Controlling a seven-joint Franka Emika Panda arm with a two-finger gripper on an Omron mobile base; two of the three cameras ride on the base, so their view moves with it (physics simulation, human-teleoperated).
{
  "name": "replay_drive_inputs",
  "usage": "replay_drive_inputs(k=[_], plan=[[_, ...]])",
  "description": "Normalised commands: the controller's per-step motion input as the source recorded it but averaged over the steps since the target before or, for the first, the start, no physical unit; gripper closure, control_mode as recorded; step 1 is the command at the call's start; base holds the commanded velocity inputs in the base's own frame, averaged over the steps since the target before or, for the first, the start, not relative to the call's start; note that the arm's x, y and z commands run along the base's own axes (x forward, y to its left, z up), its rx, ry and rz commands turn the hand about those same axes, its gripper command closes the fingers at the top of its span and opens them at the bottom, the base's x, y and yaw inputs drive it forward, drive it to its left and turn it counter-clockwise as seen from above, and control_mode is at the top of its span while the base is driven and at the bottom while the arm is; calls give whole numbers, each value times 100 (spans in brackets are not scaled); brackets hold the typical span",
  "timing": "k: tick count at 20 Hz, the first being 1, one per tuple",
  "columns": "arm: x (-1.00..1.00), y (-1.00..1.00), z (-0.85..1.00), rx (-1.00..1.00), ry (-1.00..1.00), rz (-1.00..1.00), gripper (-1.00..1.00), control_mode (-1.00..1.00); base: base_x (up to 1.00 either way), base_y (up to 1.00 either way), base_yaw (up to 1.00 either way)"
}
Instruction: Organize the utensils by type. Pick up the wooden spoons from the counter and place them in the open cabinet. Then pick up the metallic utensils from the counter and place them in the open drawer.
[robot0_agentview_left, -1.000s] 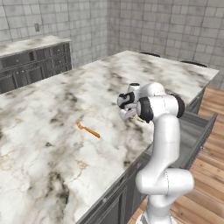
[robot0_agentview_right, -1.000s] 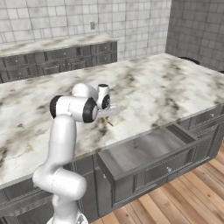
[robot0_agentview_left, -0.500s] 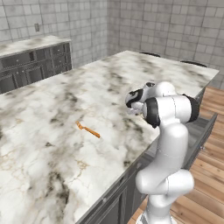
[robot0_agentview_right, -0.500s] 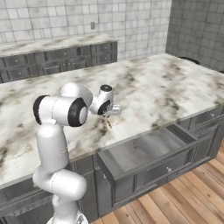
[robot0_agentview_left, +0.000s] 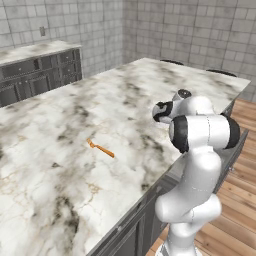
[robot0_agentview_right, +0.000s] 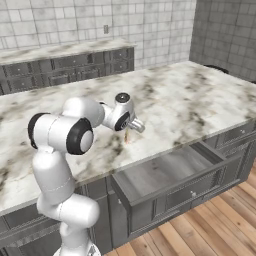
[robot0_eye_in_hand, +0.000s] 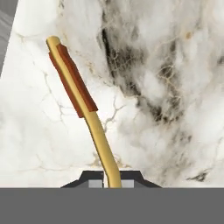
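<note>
My gripper (robot0_eye_in_hand: 113, 179) is shut on the lower end of a thin yellow utensil (robot0_eye_in_hand: 89, 116) with a red-brown strip along its far end. It hangs just above the white marbled counter (robot0_agentview_left: 75, 115). From the right base view, the gripper (robot0_agentview_right: 135, 125) hovers near the counter's front edge, with the utensil (robot0_agentview_right: 126, 136) dangling below it, just left of the open drawer (robot0_agentview_right: 165, 175). A second thin orange-brown metallic utensil (robot0_agentview_left: 100, 148) lies flat on the counter, left of the gripper (robot0_agentview_left: 159, 112).
The drawer's front panel (robot0_agentview_right: 195, 192) juts out toward the wooden floor (robot0_agentview_right: 220, 225). Dark grey base cabinets (robot0_agentview_left: 40, 75) line the tiled back wall behind a second marbled top. My own elbow (robot0_agentview_left: 205, 132) stands over the counter's edge.
The arm has swung round, its elbow coming toward the cameras. The gripper has shifted a little toward the drawer side with the utensil still held. The orange utensil on the counter has not moved.
</note>
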Motion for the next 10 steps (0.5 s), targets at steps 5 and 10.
replay_drive_inputs(k=[5,10], plan=[[-13,0,39,14,-18,-76,100,-100,0,0,0],[-8,0,19,16,-29,-76,100,-100,0,0,0]])
